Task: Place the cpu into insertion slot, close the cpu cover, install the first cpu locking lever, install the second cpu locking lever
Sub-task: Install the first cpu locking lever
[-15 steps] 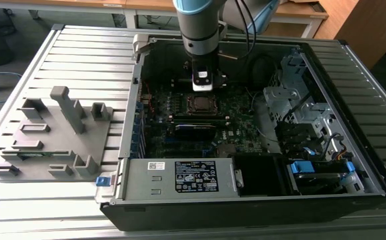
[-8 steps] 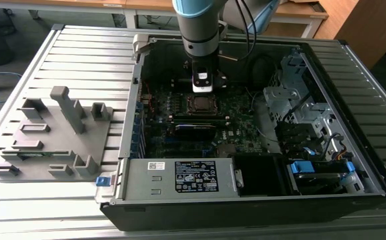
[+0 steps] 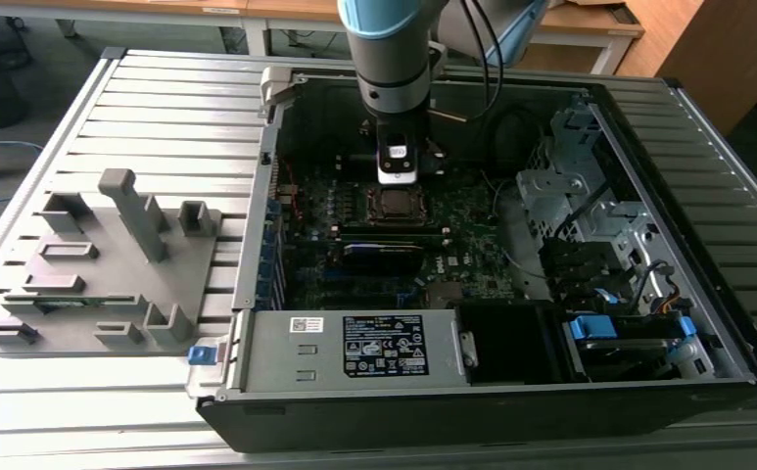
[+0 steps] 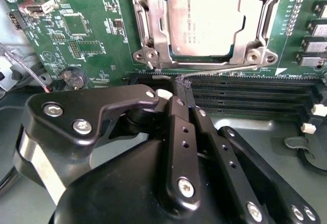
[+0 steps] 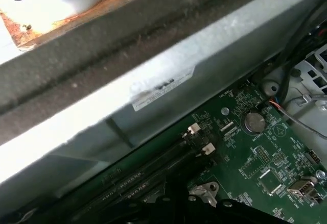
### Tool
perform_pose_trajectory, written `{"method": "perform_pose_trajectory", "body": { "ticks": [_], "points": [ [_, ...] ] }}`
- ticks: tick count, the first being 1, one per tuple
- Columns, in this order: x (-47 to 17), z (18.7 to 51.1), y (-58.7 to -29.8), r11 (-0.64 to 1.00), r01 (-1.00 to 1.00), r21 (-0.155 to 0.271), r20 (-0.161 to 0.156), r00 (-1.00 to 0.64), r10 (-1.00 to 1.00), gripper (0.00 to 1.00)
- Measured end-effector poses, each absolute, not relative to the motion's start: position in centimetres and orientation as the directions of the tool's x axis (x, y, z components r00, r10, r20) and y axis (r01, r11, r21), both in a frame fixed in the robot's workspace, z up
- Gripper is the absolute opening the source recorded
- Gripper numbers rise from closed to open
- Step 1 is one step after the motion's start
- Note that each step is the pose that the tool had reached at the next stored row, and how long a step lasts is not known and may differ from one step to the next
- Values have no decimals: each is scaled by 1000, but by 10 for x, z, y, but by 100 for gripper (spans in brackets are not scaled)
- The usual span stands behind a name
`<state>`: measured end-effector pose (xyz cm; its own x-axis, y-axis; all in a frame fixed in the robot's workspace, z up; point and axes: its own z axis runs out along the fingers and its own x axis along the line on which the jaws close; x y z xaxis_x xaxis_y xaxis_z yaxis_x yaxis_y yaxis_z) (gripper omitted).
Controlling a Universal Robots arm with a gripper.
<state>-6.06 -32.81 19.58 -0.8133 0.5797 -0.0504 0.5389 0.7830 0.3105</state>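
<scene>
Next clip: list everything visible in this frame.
computer case: one, black, open on the slatted table
fixture: one, grey, exterior view's left of case
motherboard: one, green, inside the case
cpu: one, silver-grey, in the insertion slot
cpu cover: one, silvery, down around the cpu
locking lever: one, silvery wire, along the slot's edge
memory slots: several, black, beside the lever
gripper: one, black, at the lever's end
arm: one, grey and blue, above the case

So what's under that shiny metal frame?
The cpu lies under the cpu cover; its grey top shows through the cut-out. Its edges and whatever lies beneath it are covered.
</scene>
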Motion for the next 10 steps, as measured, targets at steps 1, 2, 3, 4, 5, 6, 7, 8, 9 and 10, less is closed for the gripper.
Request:
{"method": "perform_pose_trajectory", "body": {
  "ticks": [1, 2, 3, 4, 5, 6, 7, 8, 9, 10],
  "points": [
    [-61, 196, -329, 783, 539, 311, -50, -813, 580, 11],
    [-61, 196, -329, 782, 539, 313, -50, -813, 580, 11],
    [-61, 196, -329, 781, 538, 316, -49, -813, 580, 11],
    [-61, 196, -330, 781, 538, 318, -48, -813, 580, 11],
    [-61, 195, -330, 780, 538, 320, -48, -813, 580, 11],
    [-61, 195, -330, 779, 538, 322, -47, -813, 580, 11],
    [-61, 195, -331, 778, 537, 325, -46, -813, 580, 11],
    [-61, 195, -331, 778, 537, 327, -46, -813, 581, 11],
    [-62, 195, -331, 778, 537, 328, -47, -813, 581, 11],
    [-62, 195, -331, 778, 536, 328, -47, -813, 580, 11]
  ]
}}
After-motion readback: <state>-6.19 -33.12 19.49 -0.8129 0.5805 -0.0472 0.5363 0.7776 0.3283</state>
